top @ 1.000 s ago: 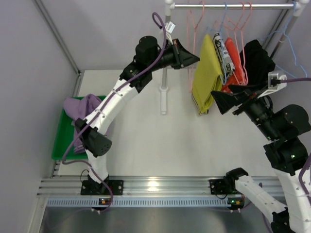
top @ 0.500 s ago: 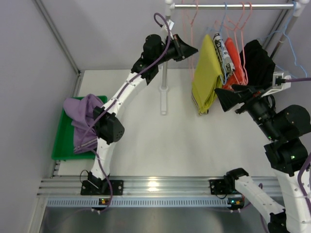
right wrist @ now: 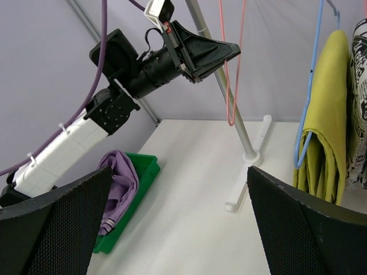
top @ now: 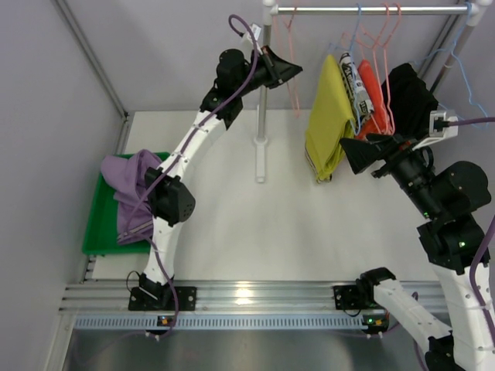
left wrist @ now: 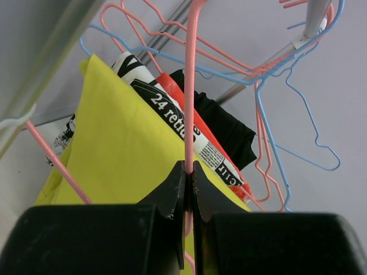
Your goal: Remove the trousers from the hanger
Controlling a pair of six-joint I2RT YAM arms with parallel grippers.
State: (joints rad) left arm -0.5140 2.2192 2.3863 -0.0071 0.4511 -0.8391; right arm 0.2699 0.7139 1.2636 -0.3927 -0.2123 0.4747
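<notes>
We find the left gripper raised to the far metal rail. Its jaws are pressed together on the thin pale pink wire hanger, pinching one straight run of the wire. This hanger is bare of clothing and sits toward the left end of the rail, left of a hanging mustard-yellow garment. The soft lilac-purple cloth trousers are off the hanger. They lie heaped in a green plastic tray at the left side of the white table, well apart from the left gripper and nearer than it. The right gripper hovers over the right part of the table, close beside the mustard-yellow garment. Its jaws are spread wide and hold nothing. The trousers lie well to its left.
</notes>
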